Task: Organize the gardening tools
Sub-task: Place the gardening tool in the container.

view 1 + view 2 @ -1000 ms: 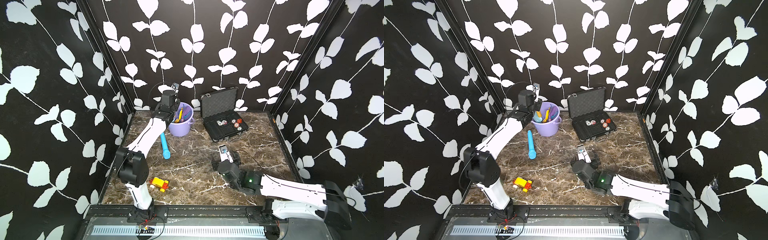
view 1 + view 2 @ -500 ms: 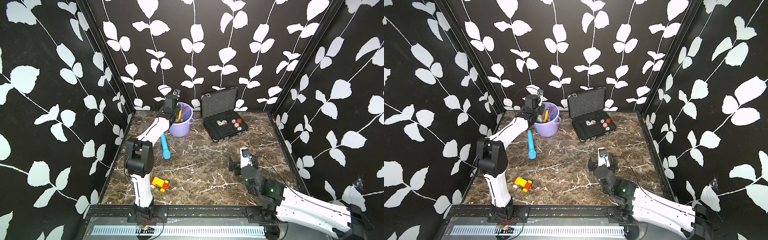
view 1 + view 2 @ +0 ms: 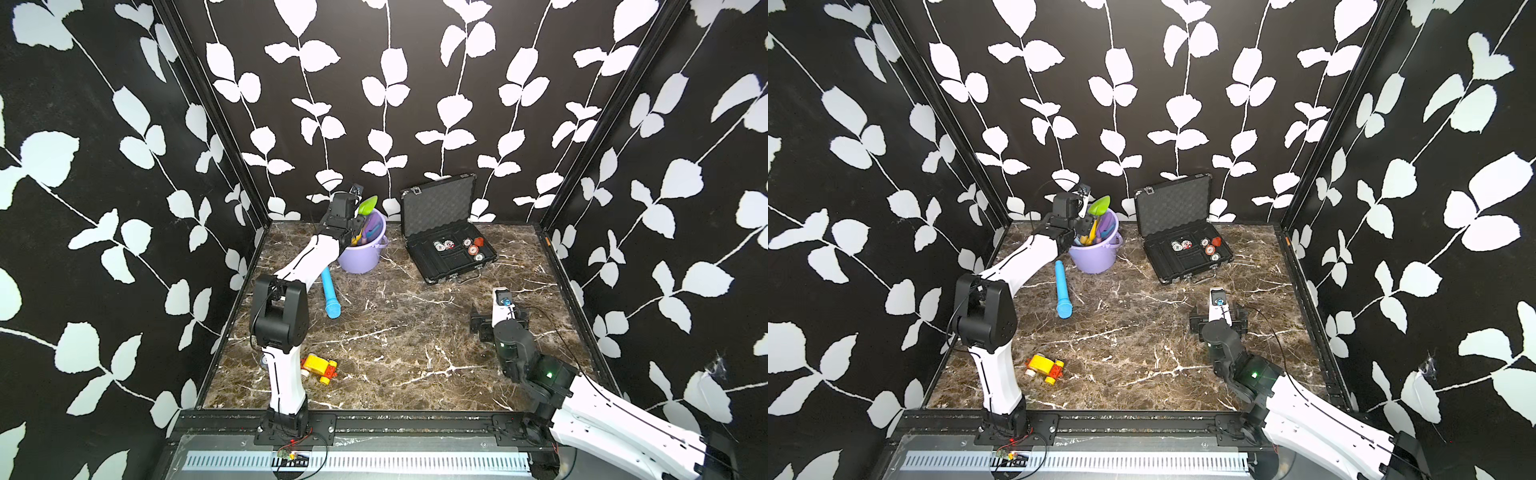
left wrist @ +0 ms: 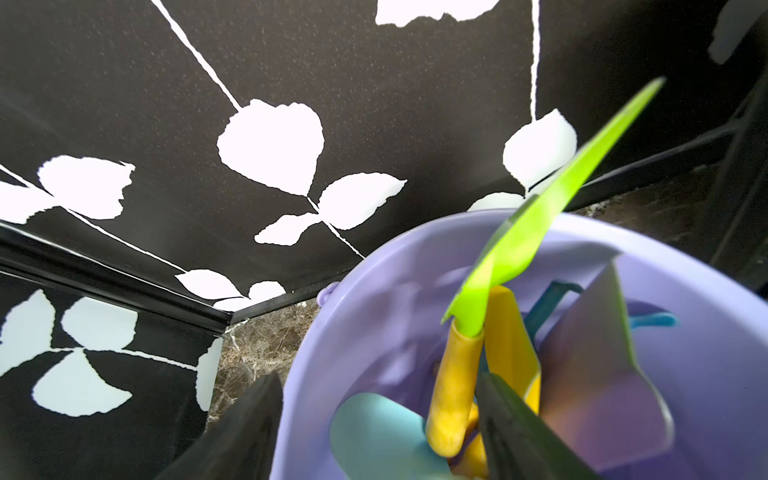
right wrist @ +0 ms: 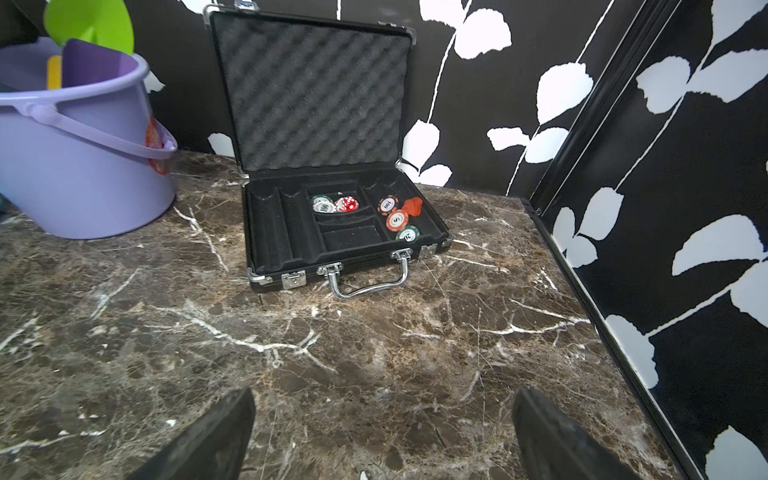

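Left gripper (image 4: 376, 382), jaws apart beside the green trowel (image 4: 536, 232) in the purple bucket (image 4: 374, 291) — we have come down and just let it go; right gripper (image 5: 384, 392) spread, empty.

Bench (image 5: 374, 353): polished, veined marble look. Bucket (image 5: 83, 178): smooth matt plastic. Green spade (image 4: 540, 232): glossy plastic. Case (image 5: 316, 95): ridged foam lid lining, shiny metal handle (image 5: 370, 286).

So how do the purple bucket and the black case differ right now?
The purple bucket is round lilac plastic; the black case is flat and rectangular, its foam-lined lid propped open. The bucket holds the gardening tools, a green spade sticking above its rim; the case holds poker chips and a red die. Both stand at the back of the table.
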You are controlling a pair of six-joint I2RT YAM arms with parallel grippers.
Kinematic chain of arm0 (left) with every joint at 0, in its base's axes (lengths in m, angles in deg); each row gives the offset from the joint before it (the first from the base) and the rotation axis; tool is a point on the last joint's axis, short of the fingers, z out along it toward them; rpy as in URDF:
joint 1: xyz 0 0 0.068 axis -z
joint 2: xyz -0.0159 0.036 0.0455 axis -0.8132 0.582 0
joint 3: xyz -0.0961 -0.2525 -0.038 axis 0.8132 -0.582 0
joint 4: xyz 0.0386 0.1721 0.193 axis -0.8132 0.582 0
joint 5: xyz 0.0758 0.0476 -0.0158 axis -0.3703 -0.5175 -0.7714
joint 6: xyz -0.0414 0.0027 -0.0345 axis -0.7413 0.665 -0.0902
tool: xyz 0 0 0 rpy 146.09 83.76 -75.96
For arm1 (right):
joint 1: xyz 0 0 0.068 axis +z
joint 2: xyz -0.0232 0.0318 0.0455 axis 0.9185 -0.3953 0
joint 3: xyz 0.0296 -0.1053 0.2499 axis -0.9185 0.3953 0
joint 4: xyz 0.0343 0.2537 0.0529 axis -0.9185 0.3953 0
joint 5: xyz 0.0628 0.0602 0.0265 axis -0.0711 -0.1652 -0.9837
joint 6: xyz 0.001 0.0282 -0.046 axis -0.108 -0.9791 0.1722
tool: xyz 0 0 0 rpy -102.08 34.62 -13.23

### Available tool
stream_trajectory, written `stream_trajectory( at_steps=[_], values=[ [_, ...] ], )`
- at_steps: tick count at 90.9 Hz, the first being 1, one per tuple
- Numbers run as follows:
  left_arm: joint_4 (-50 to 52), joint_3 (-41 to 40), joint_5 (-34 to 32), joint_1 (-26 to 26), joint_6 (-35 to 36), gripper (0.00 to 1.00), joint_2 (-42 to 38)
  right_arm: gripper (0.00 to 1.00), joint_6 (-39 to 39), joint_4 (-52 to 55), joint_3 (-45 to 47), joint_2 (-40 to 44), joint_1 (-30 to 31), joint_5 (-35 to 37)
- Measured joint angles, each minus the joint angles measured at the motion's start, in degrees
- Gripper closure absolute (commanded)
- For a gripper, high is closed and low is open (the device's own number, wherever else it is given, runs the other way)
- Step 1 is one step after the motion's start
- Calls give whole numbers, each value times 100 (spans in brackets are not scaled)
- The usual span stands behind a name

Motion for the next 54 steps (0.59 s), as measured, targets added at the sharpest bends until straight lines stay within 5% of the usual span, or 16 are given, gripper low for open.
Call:
stream_trajectory(
  at_steps=[32, 54],
  values=[
    [103, -501, -190, -39, -284, 1, -1360, 1, 264, -55, -339, -623, -393, -376],
    [0, -2131, -251, -304, -1128, 1, -2994, 1, 1075, -424, -535, -813, -592, -516]
  ],
)
